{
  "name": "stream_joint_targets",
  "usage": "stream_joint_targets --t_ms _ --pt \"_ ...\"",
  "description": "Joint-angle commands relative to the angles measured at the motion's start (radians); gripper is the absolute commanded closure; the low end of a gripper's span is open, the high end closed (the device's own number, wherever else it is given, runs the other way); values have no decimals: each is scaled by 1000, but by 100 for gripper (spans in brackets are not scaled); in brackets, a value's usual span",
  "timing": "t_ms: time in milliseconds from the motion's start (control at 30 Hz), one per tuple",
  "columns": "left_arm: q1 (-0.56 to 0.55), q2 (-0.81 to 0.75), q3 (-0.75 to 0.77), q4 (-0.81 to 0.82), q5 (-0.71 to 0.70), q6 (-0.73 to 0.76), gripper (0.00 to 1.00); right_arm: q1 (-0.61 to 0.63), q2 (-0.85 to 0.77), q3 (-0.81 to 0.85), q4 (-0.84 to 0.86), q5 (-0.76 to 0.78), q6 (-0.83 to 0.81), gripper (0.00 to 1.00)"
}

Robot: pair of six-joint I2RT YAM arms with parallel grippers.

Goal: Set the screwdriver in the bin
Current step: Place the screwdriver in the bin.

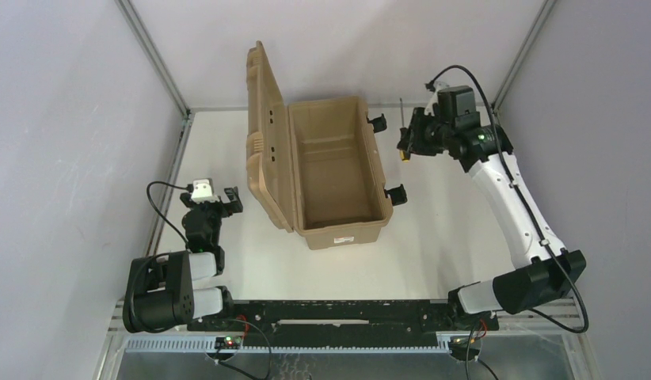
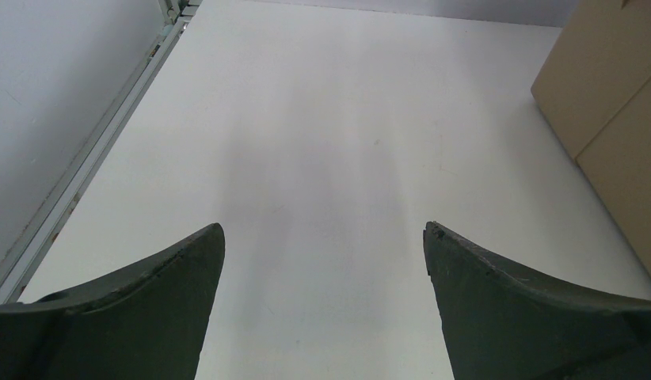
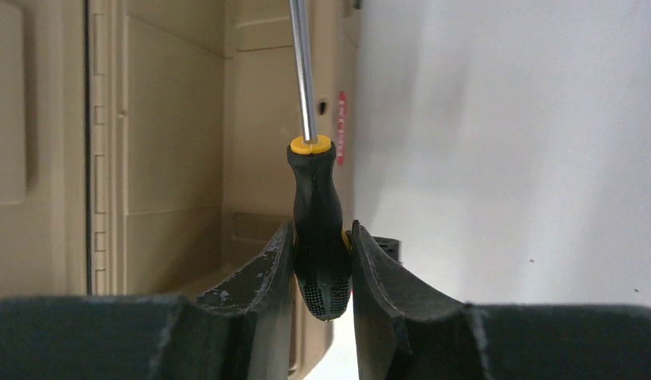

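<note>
Screwdriver (image 3: 317,207) clamped in the right end effector (image 3: 322,255), and that is a firm pinch: both fingers are pressed tight against the black handle, one on each side. Only the ribbed butt pokes out below them. Up the handle there's a yellow collar, and the thin metal shaft runs straight on from it, away from the wrist camera.

From above, the tool sits outside the bin (image 1: 338,228), off its right side and near the far corner. It is close to the far black latch (image 1: 377,122), with the shaft pointing toward the back wall. Whether the tip clears the bench (image 1: 441,229) cannot be told from these views.

The bin is wide open, its lid (image 1: 264,134) thrown back to the left and standing up. Its tan interior is exposed, a second latch (image 1: 396,194) hangs on the right side nearer the arms, and a white label (image 1: 344,237) sits on the near end.

Over on the other side, the left end effector (image 2: 322,229) has its fingers spread wide with nothing between them. It hovers over bare bench to the left of the bin, and the tan lid shows at the right edge of its own camera view.
</note>
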Motion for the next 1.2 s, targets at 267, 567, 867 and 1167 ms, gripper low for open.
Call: stream_joint_targets --t_ms 267,567,867,1167 --pt "-6 -17 40 33 -5 0 0 261 135 140 12 156 96 100" --pt "-6 -16 38 34 -5 -1 0 367 352 221 -15 227 146 100" --pt "-6 -16 39 33 -5 0 0 440 592 338 -52 309 205 100" --pt "-6 -16 38 34 -5 -1 0 452 750 367 -55 369 270 100"
